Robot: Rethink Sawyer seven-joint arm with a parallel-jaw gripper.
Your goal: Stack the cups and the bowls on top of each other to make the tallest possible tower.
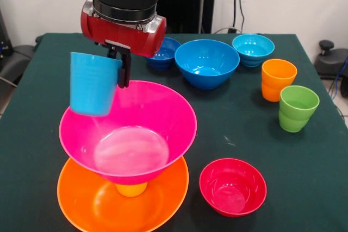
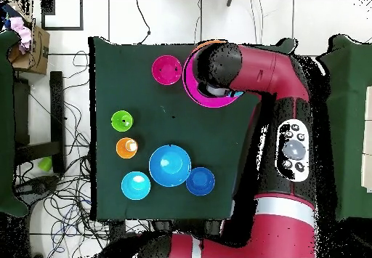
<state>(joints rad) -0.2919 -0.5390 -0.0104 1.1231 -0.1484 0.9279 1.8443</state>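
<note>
Light-blue cup (image 1: 93,83) held by the gripper (image 1: 123,68) above the pink bowl (image 1: 130,130).

The cup is pinched at its rim by the gripper, one dark finger being seen outside the wall at the cup's 3 o'clock; the inner finger is hidden, so the grip is judged only from how the cup hangs, slightly tilted, over the pink bowl's rim at about 10 o'clock. The pink bowl is carried on a yellow cup (image 1: 131,189), which stands in the large orange bowl (image 1: 92,205). The small red bowl (image 1: 232,186) is set at 3 o'clock of that tower. At the far side the dark blue bowl (image 1: 165,52), medium blue bowl (image 1: 206,62) and cyan bowl (image 1: 253,49) are lined up, with the orange cup (image 1: 278,80) and green cup (image 1: 297,108) close together at the table's (image 1: 43,107) 2 o'clock.
</note>
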